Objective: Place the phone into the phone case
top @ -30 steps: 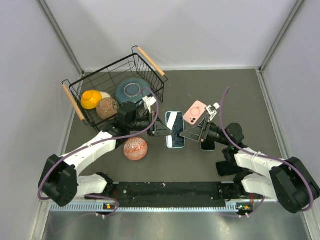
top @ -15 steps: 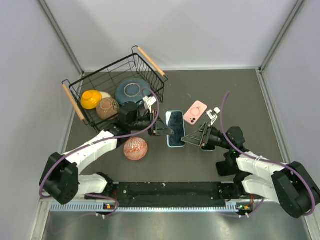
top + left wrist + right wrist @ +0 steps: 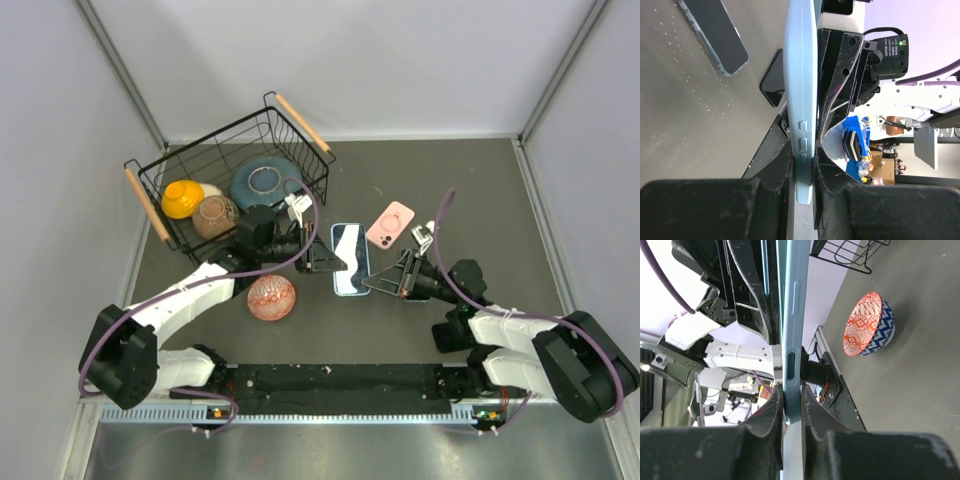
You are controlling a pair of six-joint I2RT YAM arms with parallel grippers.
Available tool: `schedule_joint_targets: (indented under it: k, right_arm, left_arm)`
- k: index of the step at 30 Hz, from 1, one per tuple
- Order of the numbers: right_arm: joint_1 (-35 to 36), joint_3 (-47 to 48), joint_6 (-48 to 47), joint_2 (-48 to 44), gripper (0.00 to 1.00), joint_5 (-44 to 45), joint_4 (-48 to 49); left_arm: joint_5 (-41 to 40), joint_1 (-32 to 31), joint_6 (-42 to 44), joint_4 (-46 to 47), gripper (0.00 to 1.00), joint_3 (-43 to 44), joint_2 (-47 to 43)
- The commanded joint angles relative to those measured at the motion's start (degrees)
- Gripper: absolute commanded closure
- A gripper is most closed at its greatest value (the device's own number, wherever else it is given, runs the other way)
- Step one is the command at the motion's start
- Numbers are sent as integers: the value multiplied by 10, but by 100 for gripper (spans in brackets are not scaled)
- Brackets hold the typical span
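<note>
A light blue phone case point(image 3: 350, 258) with a dark face showing is held edge-on between both grippers at the table's middle. My left gripper point(image 3: 328, 260) is shut on its left edge. In the left wrist view the case's side with button covers point(image 3: 800, 75) runs up from between the fingers point(image 3: 802, 147). My right gripper point(image 3: 372, 283) is shut on the right edge, and the right wrist view shows that edge point(image 3: 795, 300) clamped in its jaws point(image 3: 791, 390). A dark phone point(image 3: 715, 32) lies flat on the table beyond the case.
A pink phone case point(image 3: 390, 224) lies just behind the right gripper. A red patterned bowl point(image 3: 271, 297) sits to the left of the blue case and also shows in the right wrist view point(image 3: 867, 325). A wire basket point(image 3: 303, 123) with several bowls stands at the back left.
My right gripper has moved slightly to the front and closed onto the blue case's right edge, covering the dark phone that lay beside it. The left gripper has kept its grip.
</note>
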Motion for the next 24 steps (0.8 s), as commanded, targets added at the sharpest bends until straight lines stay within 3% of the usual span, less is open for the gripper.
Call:
schedule_joint_targets:
  k: [1, 5, 9, 10, 13, 16, 20, 24]
  right_arm:
    - [8, -1, 59, -7, 100, 34, 69]
    - [8, 14, 53, -32, 100, 51, -21]
    - [11, 30, 13, -73, 99, 65, -109]
    - [11, 32, -9, -81, 83, 66, -139]
    - [10, 59, -70, -120, 57, 67, -204]
    - [9, 87, -126, -155, 44, 75, -287]
    - [9, 110, -174, -180, 37, 90, -348]
    - [7, 127, -188, -172, 35, 72, -328]
  left_arm:
    - [-56, 5, 77, -29, 100, 18, -11]
    - [-80, 5, 130, -68, 100, 24, -10]
    - [-47, 5, 134, -64, 100, 20, -8]
    - [-36, 5, 132, -61, 100, 21, -8]
    - [11, 5, 126, -48, 100, 22, -11]
    - [46, 6, 121, -45, 100, 21, -19]
    - [88, 4, 102, -17, 100, 11, -33]
    - [130, 3, 85, 8, 100, 3, -37]
